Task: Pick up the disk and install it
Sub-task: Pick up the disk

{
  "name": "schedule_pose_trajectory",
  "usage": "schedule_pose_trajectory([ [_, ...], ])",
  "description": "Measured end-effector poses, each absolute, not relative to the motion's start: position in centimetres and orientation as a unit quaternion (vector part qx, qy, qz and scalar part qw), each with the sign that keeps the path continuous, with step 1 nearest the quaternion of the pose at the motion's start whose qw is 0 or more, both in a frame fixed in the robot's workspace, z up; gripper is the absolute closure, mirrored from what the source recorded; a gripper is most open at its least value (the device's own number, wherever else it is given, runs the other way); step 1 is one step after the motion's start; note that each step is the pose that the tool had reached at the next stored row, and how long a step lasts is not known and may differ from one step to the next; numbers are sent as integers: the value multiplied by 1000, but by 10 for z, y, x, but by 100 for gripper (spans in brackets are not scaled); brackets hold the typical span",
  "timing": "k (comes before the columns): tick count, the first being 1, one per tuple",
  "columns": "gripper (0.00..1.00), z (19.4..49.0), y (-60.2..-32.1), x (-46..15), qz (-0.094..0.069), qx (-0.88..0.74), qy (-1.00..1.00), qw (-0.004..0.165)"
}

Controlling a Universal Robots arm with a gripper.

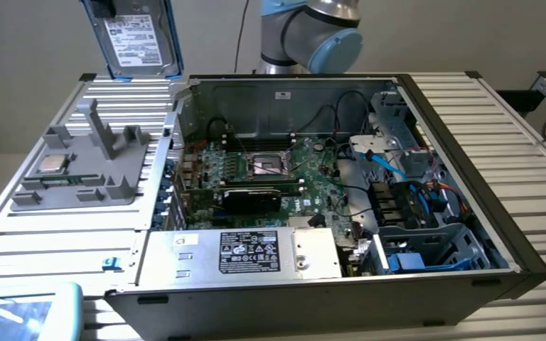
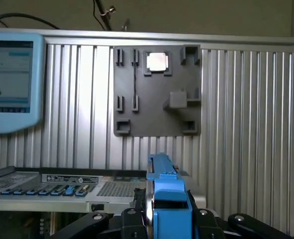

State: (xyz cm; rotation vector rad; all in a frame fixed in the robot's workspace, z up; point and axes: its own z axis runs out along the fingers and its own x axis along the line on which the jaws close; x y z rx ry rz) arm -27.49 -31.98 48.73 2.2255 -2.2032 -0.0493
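The disk, a silver hard drive with a white label in a bright blue bracket, hangs upright in the air above the table's far corner, at the exterior view's left, beyond the open computer case. My gripper is shut on its upper end. In the wrist view the disk shows edge-on as a blue strip, clamped by the black fingers of my gripper. The grey holder block lies below it on the ribbed table.
The grey holder block carries a small square processor chip. Inside the case are the motherboard, a big silver box with a black label, and a drive cage at the front right. A light-blue screen lies at the near left.
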Motion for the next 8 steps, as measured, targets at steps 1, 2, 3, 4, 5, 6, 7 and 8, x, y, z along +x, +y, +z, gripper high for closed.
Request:
schedule_pose_trajectory([
  [1,63,488,-322,-271,-16,711,-703,5],
  [2,63,488,-324,-267,-16,710,-704,5],
  [3,63,488,-326,-263,-16,711,-703,5],
  [4,63,488,-327,-259,-16,711,-703,5],
  [5,63,488,-329,-255,-16,711,-703,5],
  [6,63,488,-330,-250,-16,711,-703,5],
  [7,63,488,-332,-246,-16,711,-703,5],
  [8,63,489,-333,-242,-16,711,-703,5],
])
